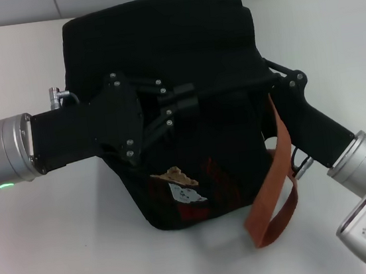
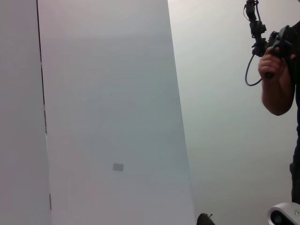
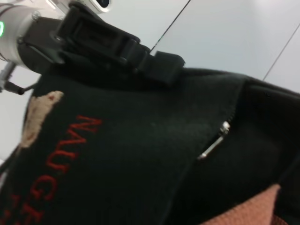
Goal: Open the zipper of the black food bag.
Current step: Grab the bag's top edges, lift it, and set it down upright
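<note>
The boxy black fabric food bag (image 1: 187, 63) stands mid-surface – left gripper (image 1: 182, 99) fingers closed on its front fabric, right gripper (image 1: 270, 73) fingers indiscernible – so pulling could drag the bag over.

black food bag (image 1: 181, 64) mid-table (image 1: 49, 247) | left gripper (image 1: 188, 99) over its front | right gripper (image 1: 276, 75) at its right side
</note>
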